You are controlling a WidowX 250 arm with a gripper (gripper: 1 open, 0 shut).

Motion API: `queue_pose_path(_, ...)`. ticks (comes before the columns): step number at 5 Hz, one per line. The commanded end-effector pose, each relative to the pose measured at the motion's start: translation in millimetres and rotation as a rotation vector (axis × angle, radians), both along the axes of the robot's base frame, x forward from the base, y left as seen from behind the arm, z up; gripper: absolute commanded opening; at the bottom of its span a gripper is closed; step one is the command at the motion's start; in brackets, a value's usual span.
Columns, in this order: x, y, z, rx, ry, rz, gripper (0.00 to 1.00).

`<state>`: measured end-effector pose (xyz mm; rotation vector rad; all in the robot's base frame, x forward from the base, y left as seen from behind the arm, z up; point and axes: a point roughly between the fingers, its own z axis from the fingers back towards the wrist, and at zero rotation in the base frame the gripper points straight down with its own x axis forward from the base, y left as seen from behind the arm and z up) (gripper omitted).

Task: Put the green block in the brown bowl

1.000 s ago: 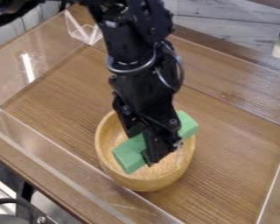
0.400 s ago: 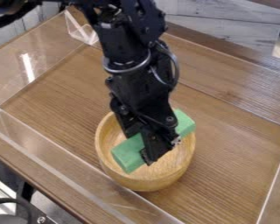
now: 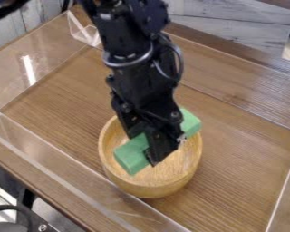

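1. Brown wood grain covered the bench (image 3: 241,104), with a shiny, see-through strip along its left, near side. Pale grey planks (image 3: 241,32) stood beyond its far edge, and a dark cable (image 3: 17,209) curved at the near left corner.
2. On that bench sat the brown bowl (image 3: 156,190), upright, its wide mouth under the black arm (image 3: 138,59), presumably so the block had only a short way to drop.
3. At the bowl's mouth was the green block (image 3: 131,157), one end showing near and left of the jaws (image 3: 162,149), the other far and right of them. Whether it touched the bowl's floor or hung just above could not be told.
4. The jaws straddled the block's middle, likely because that spot kept it balanced. Their tips were too hidden to tell whether they were clamped on it or apart.
5. Placing looked nearly finished: any grip needed to be released, then the arm raised straight, lest it drag the block against the rim.
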<state>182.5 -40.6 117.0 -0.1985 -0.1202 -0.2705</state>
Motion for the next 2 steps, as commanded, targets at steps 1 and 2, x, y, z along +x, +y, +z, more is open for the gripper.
queue_pose_path(1,13.0,2.2,17.9,-0.009,-0.064,0.022,0.0)
queue_pose_path(2,16.4,3.8,22.9,-0.013,-0.077,0.035,0.0)
